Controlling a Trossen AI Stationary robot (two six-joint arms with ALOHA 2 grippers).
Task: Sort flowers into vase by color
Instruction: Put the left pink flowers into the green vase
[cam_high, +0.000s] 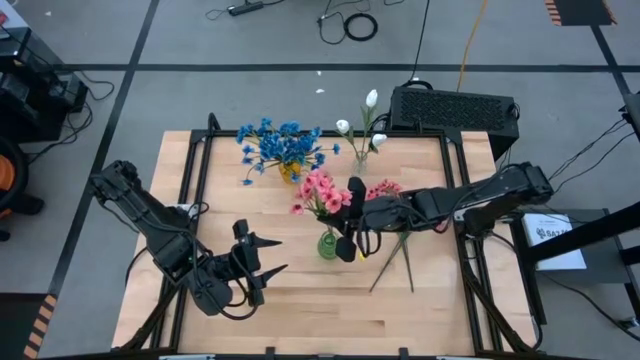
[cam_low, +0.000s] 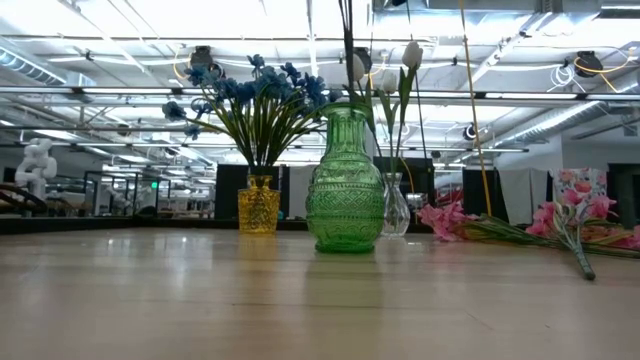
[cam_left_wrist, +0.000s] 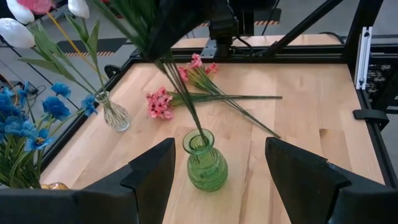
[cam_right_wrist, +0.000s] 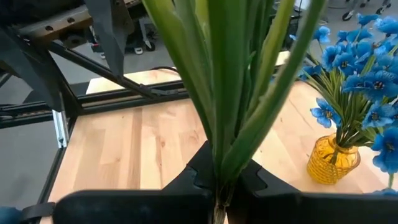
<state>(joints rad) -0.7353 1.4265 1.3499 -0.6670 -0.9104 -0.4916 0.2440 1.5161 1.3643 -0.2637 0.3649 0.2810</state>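
It was a robotics lab or industrial workshop. A wooden table (cam_high: 300, 300) stood on a grey floor marked with black tape lines (cam_high: 130, 60), cables (cam_high: 350, 22) trailing beyond its far edge. Beyond the table, the low view showed a wide hall with exposed ceiling pipes (cam_low: 520, 95), strip lighting and dark equipment racks (cam_low: 120, 190).

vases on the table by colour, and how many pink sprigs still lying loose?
Yellow vase: 1
Green vase: 1
Clear vase: 1
Loose pink sprigs on the table: 2
Total: 5
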